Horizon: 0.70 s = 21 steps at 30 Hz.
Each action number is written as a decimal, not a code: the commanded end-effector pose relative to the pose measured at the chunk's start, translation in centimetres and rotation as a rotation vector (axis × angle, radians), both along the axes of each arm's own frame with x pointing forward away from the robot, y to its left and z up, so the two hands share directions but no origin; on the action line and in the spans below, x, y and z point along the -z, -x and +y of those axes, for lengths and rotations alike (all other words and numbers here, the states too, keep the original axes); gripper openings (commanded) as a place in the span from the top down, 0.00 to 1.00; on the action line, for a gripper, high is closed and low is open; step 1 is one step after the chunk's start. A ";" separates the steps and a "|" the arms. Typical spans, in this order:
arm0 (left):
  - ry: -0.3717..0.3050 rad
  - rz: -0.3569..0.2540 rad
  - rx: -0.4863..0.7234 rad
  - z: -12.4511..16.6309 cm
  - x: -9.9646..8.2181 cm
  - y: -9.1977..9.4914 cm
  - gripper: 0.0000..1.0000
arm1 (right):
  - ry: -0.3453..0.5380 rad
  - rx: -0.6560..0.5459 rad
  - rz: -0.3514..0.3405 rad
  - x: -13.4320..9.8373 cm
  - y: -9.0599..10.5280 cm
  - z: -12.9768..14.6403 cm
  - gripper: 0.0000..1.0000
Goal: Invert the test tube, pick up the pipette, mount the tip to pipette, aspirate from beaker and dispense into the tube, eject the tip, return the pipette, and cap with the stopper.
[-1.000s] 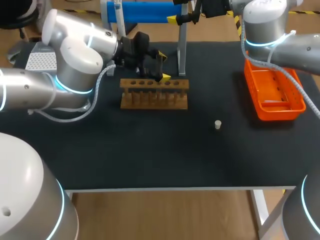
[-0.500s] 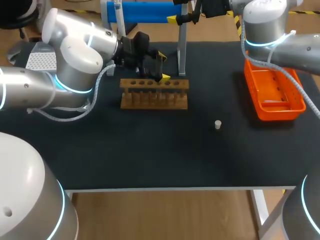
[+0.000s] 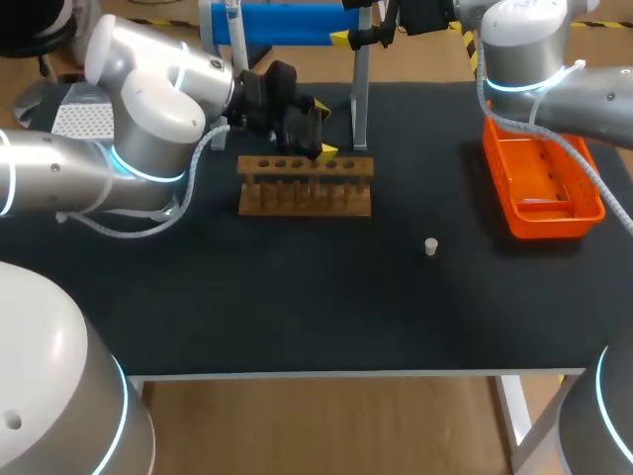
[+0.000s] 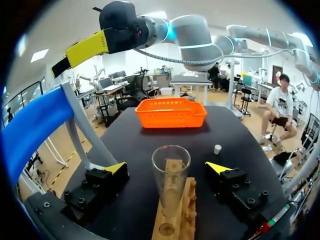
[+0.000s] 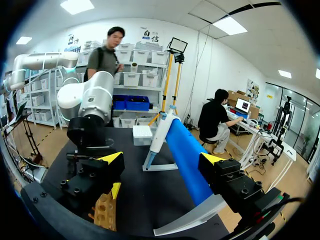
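Nothing has moved: left claw (image 4: 166, 168) gapes around the test tube (image 4: 171, 185) standing in the rack (image 4: 186, 220); right claw (image 5: 162, 158) spreads wide short of the pipette (image 5: 187, 160).

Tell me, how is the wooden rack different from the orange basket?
The wooden rack is brown, with a row of holes on top; the orange basket is a bright open tray with walls. The rack stands towards the table's left, by the left gripper; the basket sits at the right side. The rack holds an upright glass test tube; I cannot tell what lies in the basket. Both rest on the black table.
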<state>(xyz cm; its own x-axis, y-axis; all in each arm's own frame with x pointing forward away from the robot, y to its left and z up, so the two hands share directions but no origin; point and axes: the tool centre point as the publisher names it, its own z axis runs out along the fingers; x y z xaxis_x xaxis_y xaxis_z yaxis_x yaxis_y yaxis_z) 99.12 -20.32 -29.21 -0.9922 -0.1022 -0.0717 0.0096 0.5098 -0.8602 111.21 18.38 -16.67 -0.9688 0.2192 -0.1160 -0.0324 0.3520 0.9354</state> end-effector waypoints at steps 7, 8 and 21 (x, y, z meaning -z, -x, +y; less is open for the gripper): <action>-0.001 0.001 -0.005 0.1 0.0 0.3 0.00 | 0.003 -0.003 0.003 -0.1 -0.1 -0.1 0.00; 0.000 0.000 -0.004 0.1 0.0 0.3 0.00 | 0.003 -0.003 0.003 -0.1 -0.1 -0.1 0.00; -0.003 -0.003 -0.003 -0.1 -0.1 0.6 0.00 | 0.003 -0.003 0.003 -0.1 -0.1 -0.1 0.00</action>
